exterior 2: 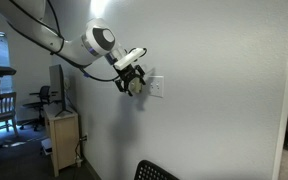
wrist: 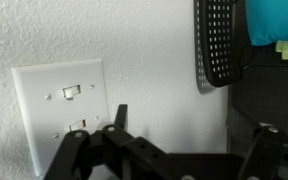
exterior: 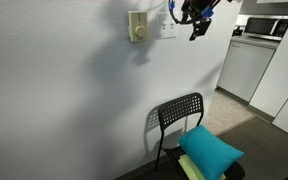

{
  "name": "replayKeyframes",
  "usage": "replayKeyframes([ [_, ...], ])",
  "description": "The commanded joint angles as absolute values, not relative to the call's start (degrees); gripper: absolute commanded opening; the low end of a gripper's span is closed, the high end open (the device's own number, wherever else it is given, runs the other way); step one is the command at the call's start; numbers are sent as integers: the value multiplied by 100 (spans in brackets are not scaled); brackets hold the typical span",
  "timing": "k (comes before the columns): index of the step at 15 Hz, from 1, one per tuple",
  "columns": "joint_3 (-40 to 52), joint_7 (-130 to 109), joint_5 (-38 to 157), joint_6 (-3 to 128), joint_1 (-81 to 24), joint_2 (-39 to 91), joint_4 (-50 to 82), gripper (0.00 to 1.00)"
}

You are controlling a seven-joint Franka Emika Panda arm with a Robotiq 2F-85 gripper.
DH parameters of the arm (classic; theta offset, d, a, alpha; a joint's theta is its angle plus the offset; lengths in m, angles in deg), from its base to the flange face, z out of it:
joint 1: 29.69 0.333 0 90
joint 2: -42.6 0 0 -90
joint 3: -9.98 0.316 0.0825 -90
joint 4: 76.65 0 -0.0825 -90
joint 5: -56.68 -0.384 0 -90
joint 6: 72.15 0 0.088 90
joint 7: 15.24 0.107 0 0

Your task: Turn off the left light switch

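Approach in hand: the gripper, spread wide and empty, hangs by the wall plate; next one finger must meet the left light switch and flick it.

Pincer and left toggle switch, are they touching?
Cannot tell. In the wrist view the pincer appears close to the left toggle; depth is unclear.

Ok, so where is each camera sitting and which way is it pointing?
An exterior view: out in the room, angled at the wall with the kitchen beyond; sees the switch plate, black chair and just the claw.
An exterior view: angled at the wall with a wooden cabinet beyond; sees the plate, the arm and claw.
Wrist view: close to the wall, rolled sideways; sees the plate, chair and the open claw at the bottom.
Shared: all three show the plate.
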State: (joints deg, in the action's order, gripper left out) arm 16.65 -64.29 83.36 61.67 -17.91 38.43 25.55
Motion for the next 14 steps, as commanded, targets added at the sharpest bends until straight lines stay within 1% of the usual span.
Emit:
replayKeyframes([
  [1, 1737, -6265, 8730, 6699, -1873, 3729, 2612, 100],
  [9, 1759, -6348, 8984, 7098, -1846, 3054, 1943, 100],
  [14, 1707, -6391, 9020, 7052, -1815, 2561, 1293, 100],
])
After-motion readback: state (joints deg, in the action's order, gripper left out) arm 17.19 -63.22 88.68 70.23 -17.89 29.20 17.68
